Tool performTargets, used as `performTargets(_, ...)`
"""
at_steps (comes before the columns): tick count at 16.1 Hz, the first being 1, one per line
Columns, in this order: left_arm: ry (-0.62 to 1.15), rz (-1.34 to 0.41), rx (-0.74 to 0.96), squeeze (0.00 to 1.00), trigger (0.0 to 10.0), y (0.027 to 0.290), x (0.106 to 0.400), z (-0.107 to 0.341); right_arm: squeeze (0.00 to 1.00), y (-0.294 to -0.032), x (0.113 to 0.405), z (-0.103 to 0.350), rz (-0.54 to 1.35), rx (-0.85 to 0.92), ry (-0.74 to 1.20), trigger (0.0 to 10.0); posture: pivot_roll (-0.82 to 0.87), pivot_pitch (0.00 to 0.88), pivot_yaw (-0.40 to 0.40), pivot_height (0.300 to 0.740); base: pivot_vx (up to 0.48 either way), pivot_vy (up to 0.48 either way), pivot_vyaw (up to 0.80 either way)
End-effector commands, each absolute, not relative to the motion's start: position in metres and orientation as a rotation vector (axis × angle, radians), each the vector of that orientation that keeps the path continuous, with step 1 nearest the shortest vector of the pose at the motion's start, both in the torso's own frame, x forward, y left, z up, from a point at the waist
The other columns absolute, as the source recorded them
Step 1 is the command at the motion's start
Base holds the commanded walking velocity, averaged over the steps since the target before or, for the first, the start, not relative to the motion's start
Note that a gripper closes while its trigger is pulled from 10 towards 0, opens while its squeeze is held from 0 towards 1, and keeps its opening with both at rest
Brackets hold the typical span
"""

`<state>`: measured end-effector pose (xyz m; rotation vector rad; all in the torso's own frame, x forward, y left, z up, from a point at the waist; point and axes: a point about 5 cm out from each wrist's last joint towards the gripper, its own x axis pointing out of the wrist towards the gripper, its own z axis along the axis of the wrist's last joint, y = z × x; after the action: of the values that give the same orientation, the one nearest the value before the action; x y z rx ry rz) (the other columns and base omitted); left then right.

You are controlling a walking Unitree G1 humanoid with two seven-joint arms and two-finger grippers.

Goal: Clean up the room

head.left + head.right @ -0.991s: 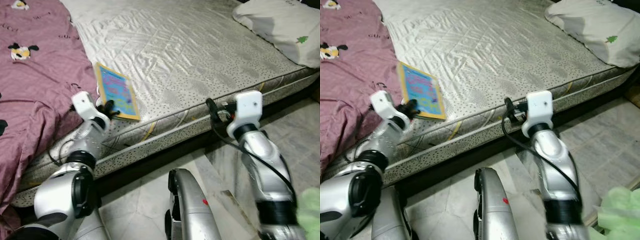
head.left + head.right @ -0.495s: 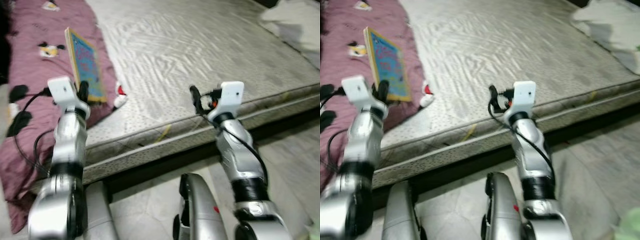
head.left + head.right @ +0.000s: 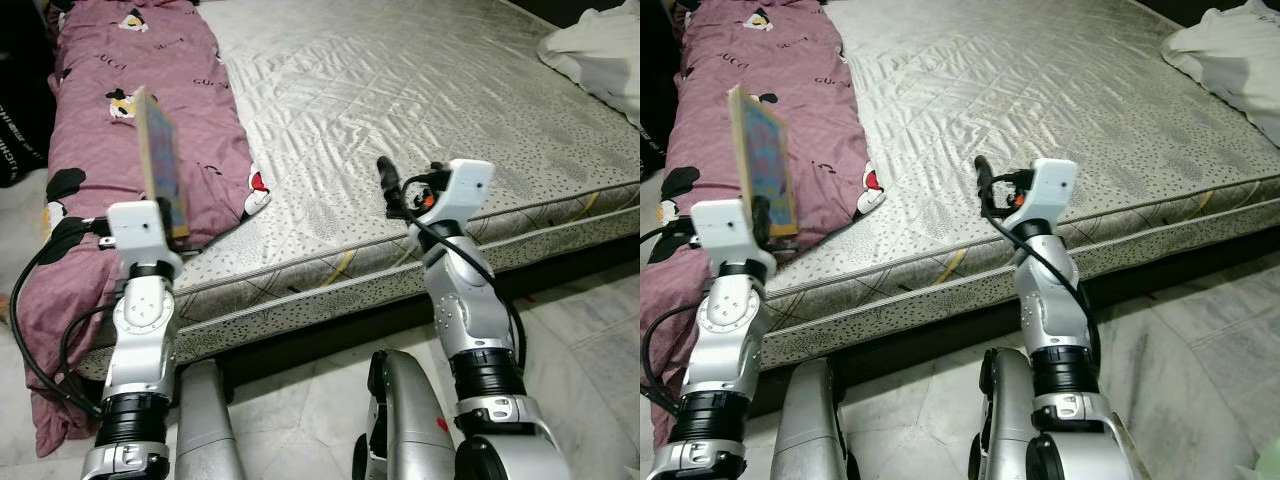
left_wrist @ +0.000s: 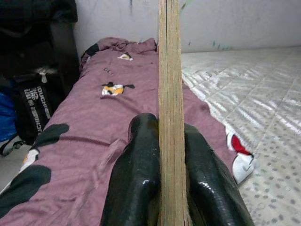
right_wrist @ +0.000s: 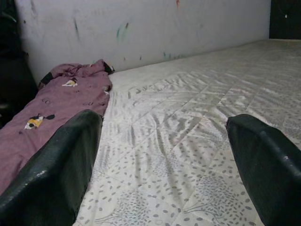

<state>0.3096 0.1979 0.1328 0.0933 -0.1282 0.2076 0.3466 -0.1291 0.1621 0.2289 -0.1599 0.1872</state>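
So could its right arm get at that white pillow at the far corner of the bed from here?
Probably not. The open right gripper hovers over the mattress's near edge, and the pillow lies far across it, though nothing blocks the way.

right end effector (image 5: 164, 165) fingers spread | above mattress (image 5: 197, 141) | purple blanket (image 5: 51, 113) beyond

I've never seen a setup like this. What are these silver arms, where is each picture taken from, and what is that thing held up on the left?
It is a humanoid robot tidying a bedroom. Two pictures come from cameras in its head, looking down at its own arms and a mattress. The other two come from cameras on its wrists, looking along the black fingers. The left gripper has its jaws shut on a thin book, held upright on its edge. The right gripper hangs over the mattress, jaws open, holding nothing. A purple blanket lies on the mattress's left side and a white pillow at its far right.
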Motion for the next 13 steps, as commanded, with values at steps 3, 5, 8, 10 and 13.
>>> performTargets(3,-0.201,0.199,0.115,0.0,10.0,0.191,0.308,0.156,0.0,-0.124,0.35,0.169,0.205,0.233,-0.19,10.0,0.08,0.0,-0.033,0.576,0.0,0.0,0.0)
performTargets(5,-0.24,0.251,0.154,0.0,10.0,0.195,0.304,0.163,0.0,-0.12,0.349,0.166,0.216,0.238,-0.174,10.0,0.1,0.0,-0.064,0.606,0.0,0.0,0.0)
performTargets(8,-0.233,0.318,0.183,0.0,10.0,0.202,0.298,0.164,0.0,-0.114,0.35,0.162,0.238,0.228,-0.155,10.0,0.12,0.0,-0.079,0.636,0.0,0.0,0.0)
performTargets(10,-0.216,0.306,0.161,0.0,10.0,0.201,0.296,0.163,0.0,-0.113,0.352,0.165,0.225,0.228,-0.167,10.0,0.12,0.0,-0.063,0.661,0.0,0.0,0.0)
performTargets(13,-0.213,0.256,0.183,0.0,10.0,0.195,0.297,0.164,0.0,-0.121,0.349,0.161,0.173,0.214,-0.164,10.0,0.1,0.0,-0.037,0.701,0.0,0.0,0.0)
